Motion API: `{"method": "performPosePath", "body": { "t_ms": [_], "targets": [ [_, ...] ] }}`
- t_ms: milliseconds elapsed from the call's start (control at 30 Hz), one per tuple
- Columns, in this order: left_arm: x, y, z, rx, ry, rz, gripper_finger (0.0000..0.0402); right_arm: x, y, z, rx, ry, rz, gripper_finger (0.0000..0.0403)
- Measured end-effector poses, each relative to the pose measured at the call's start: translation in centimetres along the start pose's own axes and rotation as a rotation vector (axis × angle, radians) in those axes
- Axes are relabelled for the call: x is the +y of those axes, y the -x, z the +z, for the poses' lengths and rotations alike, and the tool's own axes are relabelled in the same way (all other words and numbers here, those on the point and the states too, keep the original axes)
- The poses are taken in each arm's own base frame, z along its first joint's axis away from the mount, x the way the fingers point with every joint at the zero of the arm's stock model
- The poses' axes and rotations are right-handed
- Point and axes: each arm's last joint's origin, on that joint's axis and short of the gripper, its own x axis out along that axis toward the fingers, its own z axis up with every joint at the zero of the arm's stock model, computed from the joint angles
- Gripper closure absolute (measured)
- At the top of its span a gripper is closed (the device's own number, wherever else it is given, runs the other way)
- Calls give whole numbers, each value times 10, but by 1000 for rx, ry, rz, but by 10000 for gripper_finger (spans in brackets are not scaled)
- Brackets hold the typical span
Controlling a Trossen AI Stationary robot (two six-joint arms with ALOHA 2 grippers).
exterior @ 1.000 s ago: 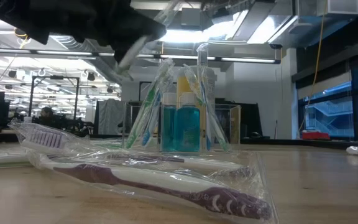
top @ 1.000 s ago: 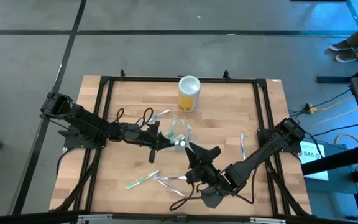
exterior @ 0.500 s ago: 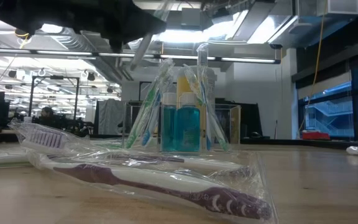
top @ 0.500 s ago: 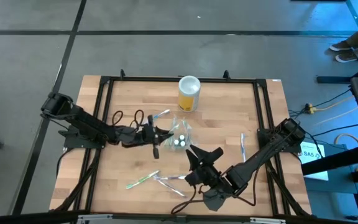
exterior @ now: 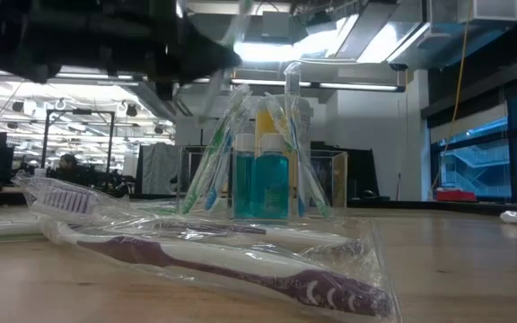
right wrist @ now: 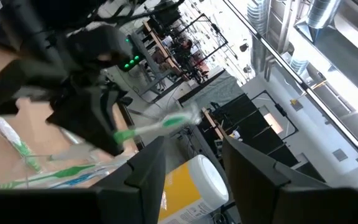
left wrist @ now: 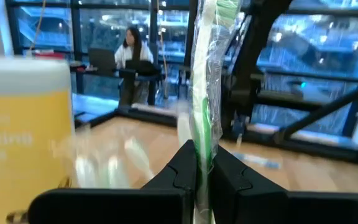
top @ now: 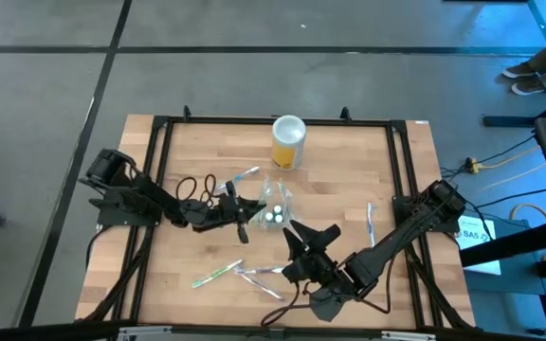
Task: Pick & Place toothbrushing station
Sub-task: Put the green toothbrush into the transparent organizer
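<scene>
The toothbrushing station [top: 273, 204] is a clear container at the table's middle. It holds three teal bottles [exterior: 260, 184] and several wrapped toothbrushes, and its base stands on the wood. My left gripper [top: 242, 206] is just left of it, shut on a wrapped green toothbrush [left wrist: 205, 74]. My right gripper [top: 300, 230] hovers open on the station's near right side, with nothing between its fingers [right wrist: 145, 168]. My left gripper pinches the wrapped green toothbrush between its two fingers, on a lower stretch of its shaft [left wrist: 202, 134], wrapper and all. The fingers come level from the table's left and lie across it. The brush is lifted clear and rises nearly upright above the fingers.
A yellow canister with a white lid [top: 288, 142] stands behind the station. Loose wrapped toothbrushes lie at the near middle [top: 218, 275] [top: 263, 275], at the right [top: 370, 223] and left of the canister [top: 245, 175]. A black cable [top: 197, 185] loops by my left arm.
My left gripper has shifted a little and its wrist has turned and rolled while staying beside the station. The green toothbrush it holds has swung from slanting to nearly upright. My right gripper has kept its place.
</scene>
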Motion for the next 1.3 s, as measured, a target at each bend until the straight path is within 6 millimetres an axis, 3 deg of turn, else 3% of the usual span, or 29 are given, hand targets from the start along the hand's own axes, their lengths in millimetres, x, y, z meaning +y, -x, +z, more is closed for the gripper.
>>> {"method": "performPosePath", "body": {
  "t_ms": [767, 1100, 1300],
  "targets": [
    [14, 1, -59, 52, 114, 49, 385, 0, -1, 0, 3, -26, -2, 273],
    [20, -3, -68, 82, 193, 24, 383, 0, -2, 0, 4, -26, -3, 259],
    [19, -2, -69, 91, 200, 3, 358, 0, -2, 0, 4, -26, -3, 254]
  ]
}}
